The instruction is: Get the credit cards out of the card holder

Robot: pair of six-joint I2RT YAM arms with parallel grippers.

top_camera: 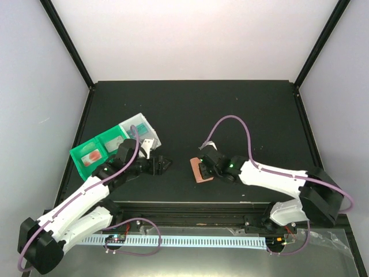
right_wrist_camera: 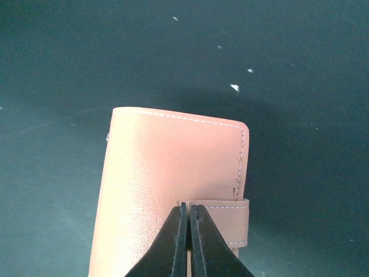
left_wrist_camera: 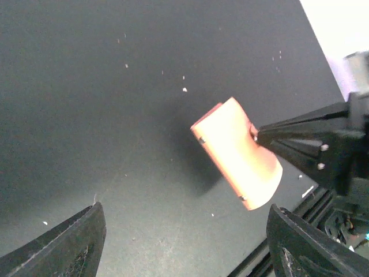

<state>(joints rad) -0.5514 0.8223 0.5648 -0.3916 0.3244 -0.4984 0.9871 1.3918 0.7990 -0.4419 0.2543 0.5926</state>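
Observation:
The card holder (top_camera: pixel 202 169) is a salmon-brown wallet, folded closed and held up off the black table between the two arms. My right gripper (right_wrist_camera: pixel 189 206) is shut, its tips pinching the end of the side tab (right_wrist_camera: pixel 228 222) on the card holder (right_wrist_camera: pixel 173 167). In the left wrist view the card holder (left_wrist_camera: pixel 236 153) looks tipped up off the table, with a shadow under it and the right gripper (left_wrist_camera: pixel 256 135) at its edge. My left gripper (left_wrist_camera: pixel 185 209) stands open over bare table, short of the holder, and shows in the top view (top_camera: pixel 164 163). The credit cards are hidden.
A green-and-white compartment tray (top_camera: pixel 86 156) lies at the left, behind the left arm. The table's front rail (top_camera: pixel 190 208) runs just below the card holder. A purple cable (top_camera: pixel 242 124) loops above the right arm.

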